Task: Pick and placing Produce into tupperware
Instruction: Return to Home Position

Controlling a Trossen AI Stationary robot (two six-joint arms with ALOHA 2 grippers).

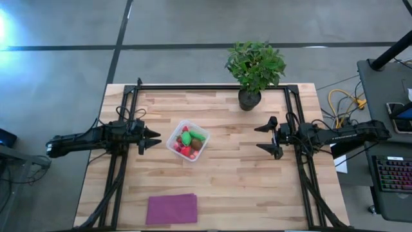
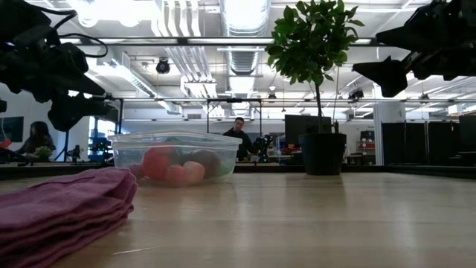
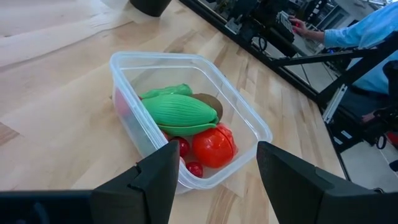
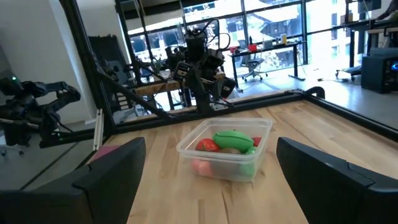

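The tupperware (image 1: pixel 188 140) sits mid-way across the desk (image 1: pixel 244 187), lidless and open from above. The left end effector (image 1: pixel 153 138) hangs just beside it, fingers spread. The right end effector (image 1: pixel 261 138), also spread, is well apart, with bare wood between. The plant (image 1: pixel 254 67) stands tall at one edge. The cloth (image 1: pixel 172 209) lies flat near the opposite edge.
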